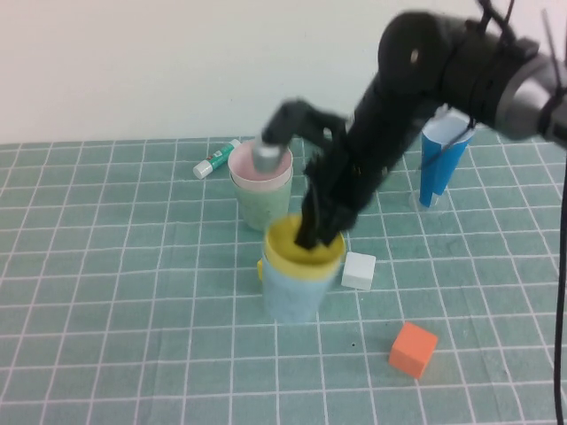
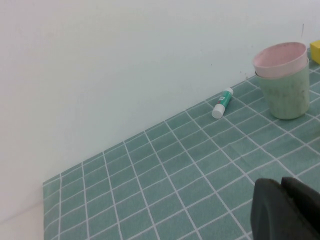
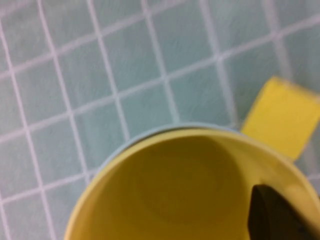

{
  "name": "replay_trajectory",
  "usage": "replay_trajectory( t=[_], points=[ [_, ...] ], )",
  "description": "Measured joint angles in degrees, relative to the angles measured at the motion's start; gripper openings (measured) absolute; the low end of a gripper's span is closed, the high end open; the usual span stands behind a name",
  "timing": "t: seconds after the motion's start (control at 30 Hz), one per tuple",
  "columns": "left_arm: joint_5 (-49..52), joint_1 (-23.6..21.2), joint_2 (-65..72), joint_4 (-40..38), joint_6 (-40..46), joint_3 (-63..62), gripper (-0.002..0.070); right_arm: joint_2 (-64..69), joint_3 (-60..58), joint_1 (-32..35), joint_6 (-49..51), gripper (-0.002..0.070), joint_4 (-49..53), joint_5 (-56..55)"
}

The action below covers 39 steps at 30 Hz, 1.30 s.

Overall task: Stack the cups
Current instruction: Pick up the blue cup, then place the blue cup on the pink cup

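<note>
We see the yellow cup (image 1: 302, 249) nested in the blue cup (image 1: 292, 290) mid-table, pink cup (image 1: 260, 166) in the green cup (image 1: 260, 205) just behind. Right gripper (image 1: 312, 235) reaches into the yellow cup, left gripper (image 2: 287, 210) held high at the left; we can't tell either's fingers.
</note>
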<state>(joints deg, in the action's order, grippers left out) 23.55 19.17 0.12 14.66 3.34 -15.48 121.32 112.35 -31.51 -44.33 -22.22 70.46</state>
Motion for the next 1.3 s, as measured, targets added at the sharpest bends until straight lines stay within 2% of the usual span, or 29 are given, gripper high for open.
replay_trajectory(
  t=[0.2, 0.33, 0.6, 1.07, 1.17, 1.3],
  points=[
    [0.0, 0.0, 0.0, 0.0, 0.0, 0.0, 0.0001, 0.0, 14.5, 0.0, -2.5, 0.0043, 0.0, 0.1],
    [0.0, 0.0, 0.0, 0.0, 0.0, 0.0, 0.0001, 0.0, 19.7, 0.0, -4.2, 0.0043, 0.9, -7.0],
    [0.0, 0.0, 0.0, 0.0, 0.0, 0.0, 0.0001, 2.3, 20.2, 0.0, -3.5, 0.0043, 7.9, -16.0],
    [0.0, 0.0, 0.0, 0.0, 0.0, 0.0, 0.0001, 7.4, 20.2, 0.0, -1.9, 0.0043, 11.1, -17.7],
    [0.0, 0.0, 0.0, 0.0, 0.0, 0.0, 0.0001, 7.4, 20.2, 0.0, -1.8, 0.0065, 11.2, -17.9],
    [0.0, 0.0, 0.0, 0.0, 0.0, 0.0, 0.0001, 7.4, 20.2, 0.0, -1.8, 0.0151, 11.2, -18.1]
  ],
)
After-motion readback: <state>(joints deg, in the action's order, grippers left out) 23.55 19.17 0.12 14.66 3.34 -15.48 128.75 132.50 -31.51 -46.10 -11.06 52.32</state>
